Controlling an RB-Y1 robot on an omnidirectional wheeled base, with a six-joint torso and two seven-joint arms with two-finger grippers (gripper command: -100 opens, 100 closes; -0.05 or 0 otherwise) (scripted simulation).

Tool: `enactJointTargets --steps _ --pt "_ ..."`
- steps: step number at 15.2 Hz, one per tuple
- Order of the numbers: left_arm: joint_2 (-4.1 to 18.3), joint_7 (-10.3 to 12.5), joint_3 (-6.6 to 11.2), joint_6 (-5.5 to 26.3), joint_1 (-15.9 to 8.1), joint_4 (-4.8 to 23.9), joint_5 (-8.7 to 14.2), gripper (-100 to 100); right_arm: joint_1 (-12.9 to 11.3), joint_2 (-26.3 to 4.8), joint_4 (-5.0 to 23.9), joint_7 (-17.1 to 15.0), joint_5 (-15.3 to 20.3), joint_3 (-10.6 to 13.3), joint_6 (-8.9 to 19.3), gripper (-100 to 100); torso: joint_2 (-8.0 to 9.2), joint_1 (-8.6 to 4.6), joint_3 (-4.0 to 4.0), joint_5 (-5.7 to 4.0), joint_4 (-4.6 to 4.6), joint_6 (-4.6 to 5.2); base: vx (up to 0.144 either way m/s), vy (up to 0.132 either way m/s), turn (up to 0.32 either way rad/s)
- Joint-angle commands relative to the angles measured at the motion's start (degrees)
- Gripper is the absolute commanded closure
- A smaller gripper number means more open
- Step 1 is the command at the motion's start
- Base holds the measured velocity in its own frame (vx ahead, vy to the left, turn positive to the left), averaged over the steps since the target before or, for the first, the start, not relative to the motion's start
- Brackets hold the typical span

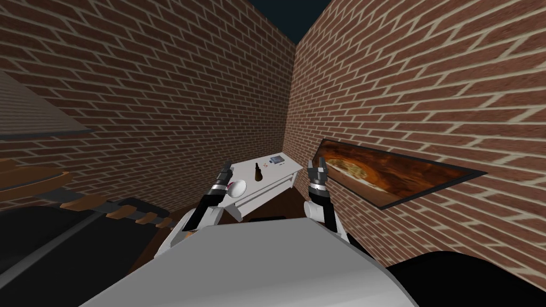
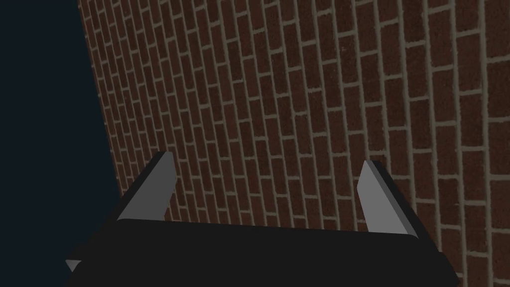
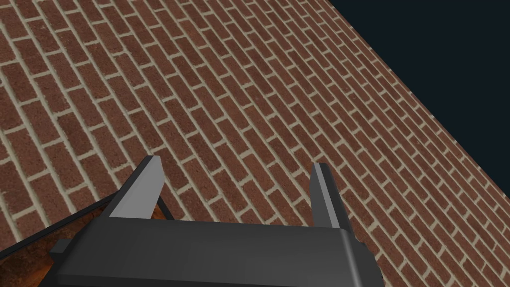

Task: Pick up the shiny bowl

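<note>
Bowl: the pale, whitish round bowl (image 1: 238,187) sits on the white rectangular table (image 1: 277,173), at the table's near left corner and close to its edge.
Other things: a dark brown bottle (image 1: 257,171) stands upright at mid-table, apart from the bowl. A small blue-grey flat object (image 1: 277,159) lies at the table's far end.
Left gripper (image 1: 226,169) (image 2: 269,167): raised over the table's near left corner, just beside the bowl. Its jaws are spread wide and hold nothing.
Right gripper (image 1: 318,164) (image 3: 236,169): raised off the table's right side, jaws likewise apart and empty.
Step in hand: approach, as I judge it, since neither gripper is on the bowl.
Doing it well: use the left arm, which is nearest. Tip the wrist down toward the tabletop until the bowl comes between the blades. Lower one blade inside the rim and one outside, close on the wall, then lift straight up.
Risk: a sideways nudge could push the bowl off the table's near edge. The bottle looks far enough away not to interfere.
</note>
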Motion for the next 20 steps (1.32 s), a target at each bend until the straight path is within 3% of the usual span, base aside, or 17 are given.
enactJointTargets --steps 1,20 --pt "0.6 0.5 0.35 2.7 -0.2 0.8 0.3 -100 0.0 0.0 0.0 0.0 0.0 0.0 0.0 0 0.00 0.00 0.00 0.00 0.00 0.00 0.016 -0.001 0.003" --pt "3.6 4.5 3.83 23.4 -3.5 8.3 3.8 -100 0.0 0.0 0.0 0.0 0.0 0.0 0.0 0 0.03 -0.01 0.02 0.00 0.01 0.00 0.011 -0.003 0.003"
